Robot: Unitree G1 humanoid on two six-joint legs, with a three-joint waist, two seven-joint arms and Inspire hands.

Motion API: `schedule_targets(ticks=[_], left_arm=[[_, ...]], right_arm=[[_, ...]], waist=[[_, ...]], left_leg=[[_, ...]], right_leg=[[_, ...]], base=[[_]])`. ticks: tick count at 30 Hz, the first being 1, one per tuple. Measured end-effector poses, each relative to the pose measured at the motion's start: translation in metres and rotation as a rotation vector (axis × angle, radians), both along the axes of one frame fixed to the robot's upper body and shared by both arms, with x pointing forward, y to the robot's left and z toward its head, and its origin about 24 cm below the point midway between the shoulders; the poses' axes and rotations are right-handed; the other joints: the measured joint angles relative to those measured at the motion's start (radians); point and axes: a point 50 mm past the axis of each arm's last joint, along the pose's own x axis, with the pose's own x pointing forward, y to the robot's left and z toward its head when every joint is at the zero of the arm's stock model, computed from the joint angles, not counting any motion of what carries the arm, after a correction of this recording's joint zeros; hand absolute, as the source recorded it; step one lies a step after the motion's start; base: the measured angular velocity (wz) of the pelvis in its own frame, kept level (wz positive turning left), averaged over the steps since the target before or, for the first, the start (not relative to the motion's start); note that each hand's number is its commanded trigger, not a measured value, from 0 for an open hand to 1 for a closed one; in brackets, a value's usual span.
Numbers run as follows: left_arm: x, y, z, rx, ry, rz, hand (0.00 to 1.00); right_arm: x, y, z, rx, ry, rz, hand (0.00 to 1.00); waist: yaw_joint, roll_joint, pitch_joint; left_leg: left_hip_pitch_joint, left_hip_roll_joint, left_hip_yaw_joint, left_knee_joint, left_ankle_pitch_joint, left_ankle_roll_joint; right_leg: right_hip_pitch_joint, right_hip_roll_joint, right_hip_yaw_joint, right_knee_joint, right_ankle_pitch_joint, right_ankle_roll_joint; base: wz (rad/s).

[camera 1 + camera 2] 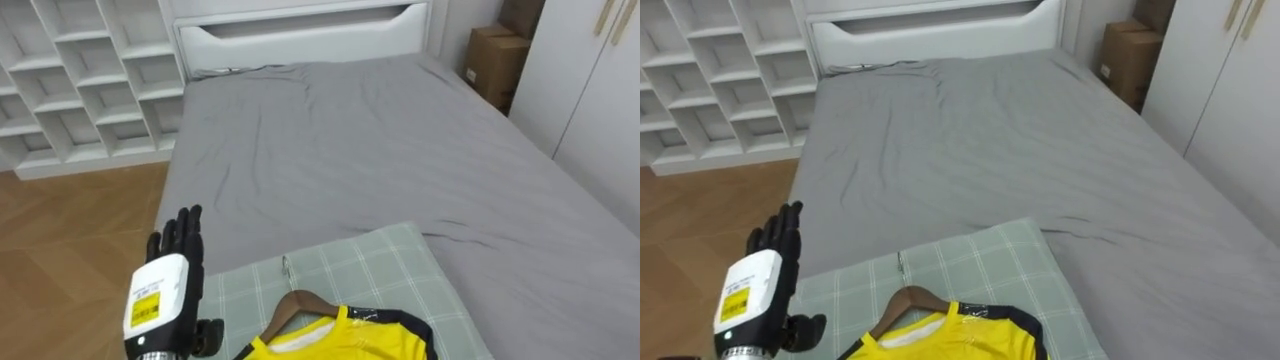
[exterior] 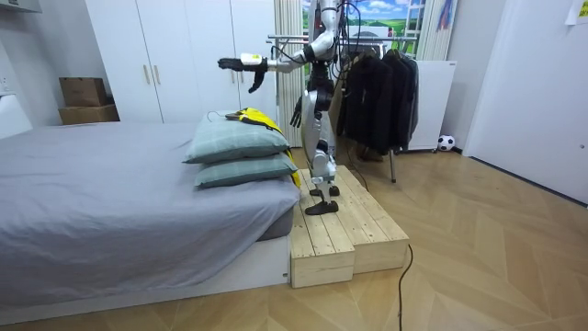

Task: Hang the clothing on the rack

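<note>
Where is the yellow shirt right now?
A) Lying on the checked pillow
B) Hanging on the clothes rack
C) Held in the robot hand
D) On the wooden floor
A: the yellow shirt, on its wooden hanger, lies on the green checked pillow, while the left robot hand hovers open beside it, holding nothing.

Grey bed [image 1: 400,140] with stacked checked pillows [image 1: 380,265]

Glossy yellow shirt [image 1: 345,340] on wooden hanger [image 1: 297,303], checked cloth pillow [image 1: 390,265].
</note>
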Motion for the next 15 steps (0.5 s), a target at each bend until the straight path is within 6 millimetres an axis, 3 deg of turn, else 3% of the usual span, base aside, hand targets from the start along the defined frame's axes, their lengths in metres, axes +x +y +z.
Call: schedule_targets(ticks=[5,15], left_arm=[[-0.003,-0.008,-0.01,-0.006,0.096,-0.039,0.0],[-0.009,-0.008,-0.024,-0.014,0.222,-0.049,0.0]], right_arm=[[0.002,0.003,-0.001,-0.001,-0.001,-0.001,0.0],[0.003,0.002,0.0,-0.005,0.004,0.004,0.0]], waist=[[0.001,-0.009,-0.0019],[0.001,-0.004,-0.0042]], left_leg=[[0.001,0.001,0.004,0.0,0.0,0.0],[0.006,0.0,0.025,-0.004,0.0,0.0]], right_leg=[[-0.002,-0.001,0.015,0.0,0.0,0.0],[-0.001,0.0,0.028,0.0,0.0,0.0]], base=[[-0.02],[-0.06]])
